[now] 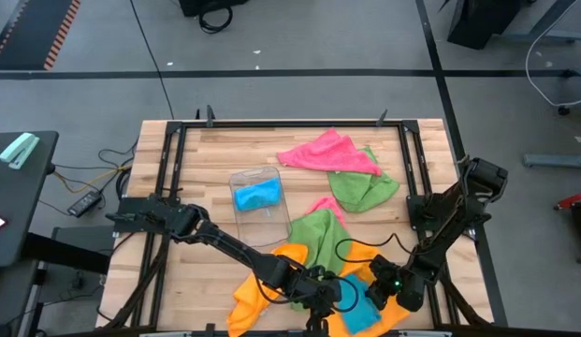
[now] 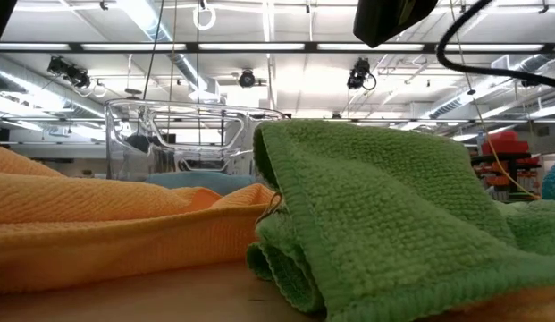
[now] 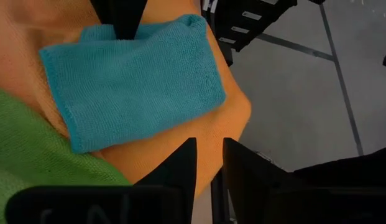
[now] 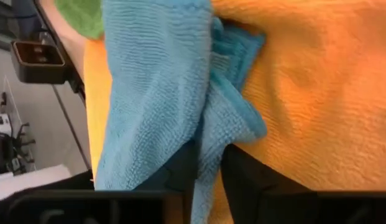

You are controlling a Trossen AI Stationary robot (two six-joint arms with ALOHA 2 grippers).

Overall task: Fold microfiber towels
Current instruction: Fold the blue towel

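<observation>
My right gripper (image 4: 208,163) is pinched on a fold of the blue towel (image 1: 357,309), which lies on the orange towel (image 1: 257,298) at the table's near edge. From the wrist, the fingers have the cloth's doubled edge between them, bunched, not flat. My left gripper (image 3: 209,163) hangs just beside the blue towel, over the orange one; its fingers are nearly together with only a thin gap, and I see nothing between them.

To fold well from here, I would judge these points matter:
- Keep the pinch on blue only. The orange towel lies directly beneath, and catching it would drag both.
- Have the left gripper pin or take the blue towel's far edge so the cloth stays taut.
- Carry the held edge low and straight across, so corners meet.

The green towel (image 1: 318,236) lies against the orange towel on the far side; the overhead view is crowded there, so I can't say whether it overlaps the blue.
</observation>
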